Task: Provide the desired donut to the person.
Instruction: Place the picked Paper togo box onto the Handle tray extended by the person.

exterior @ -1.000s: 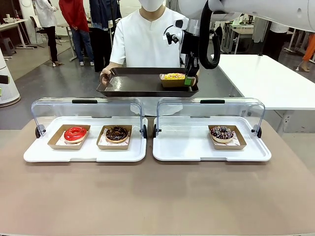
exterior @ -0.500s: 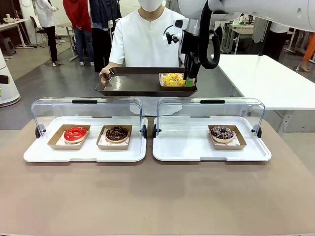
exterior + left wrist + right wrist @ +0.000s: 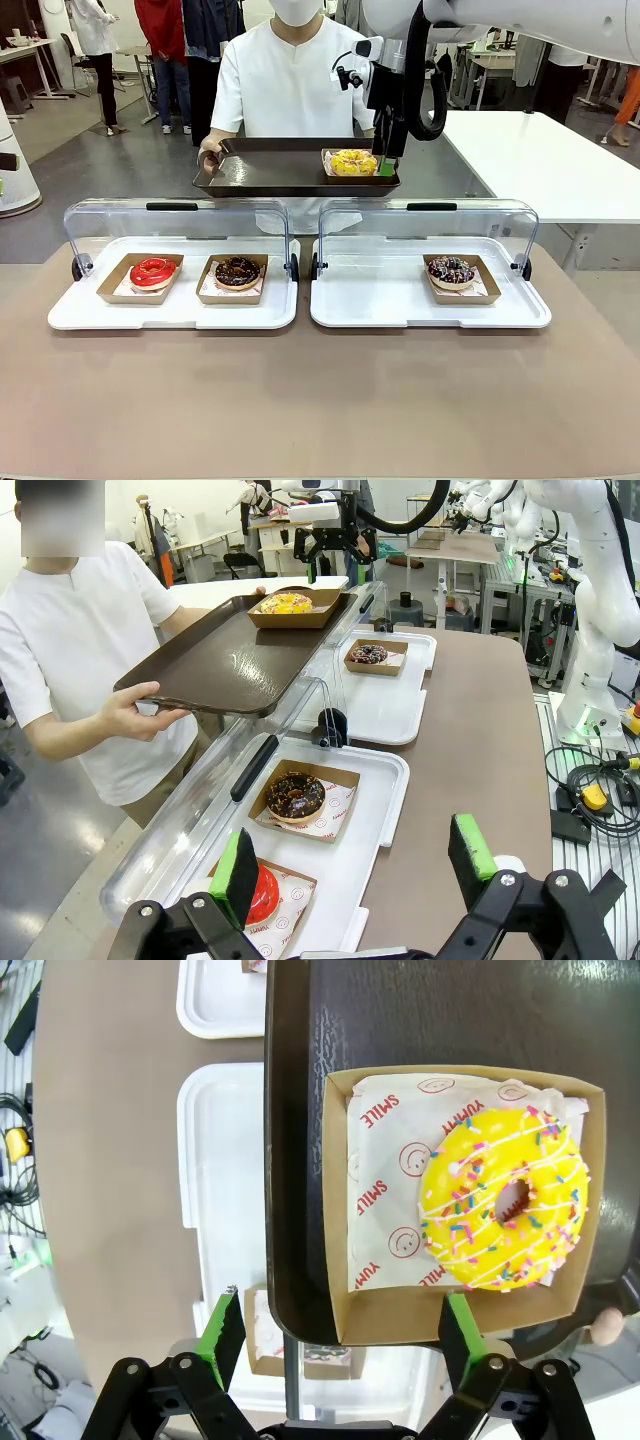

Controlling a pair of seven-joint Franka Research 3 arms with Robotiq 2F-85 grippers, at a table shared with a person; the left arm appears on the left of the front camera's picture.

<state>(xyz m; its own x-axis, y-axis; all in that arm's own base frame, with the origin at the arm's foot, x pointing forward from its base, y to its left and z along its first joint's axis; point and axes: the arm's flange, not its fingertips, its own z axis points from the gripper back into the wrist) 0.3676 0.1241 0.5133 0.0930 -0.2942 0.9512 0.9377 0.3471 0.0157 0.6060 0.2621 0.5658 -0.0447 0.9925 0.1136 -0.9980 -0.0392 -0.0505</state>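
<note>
R gripper (image 3: pixel 340 1312) hung wide open, empty, above donut (image 3: pixel 505 1210) on person's (image 3: pixel 290 80) tray (image 3: pixel 400 1010); L gripper (image 3: pixel 355 855) open, empty, well off tray.

Donut box (image 3: pixel 351 163) now flat on tray (image 3: pixel 268 172); tray edged up & left.

The brown table (image 3: pixel 320 400) carries 2 white trays: left tray (image 3: pixel 170 318), right tray (image 3: pixel 370 290), side by side.

Printed in red on the white paper (image 3: pixel 385 1160) beneath the yellow donut (image 3: pixel 505 1198): "SMILE" and "YUMMY", each repeated, set sideways in the right wrist view among smiley-face marks; lettering on other papers (image 3: pixel 328 815) too small to read
</note>
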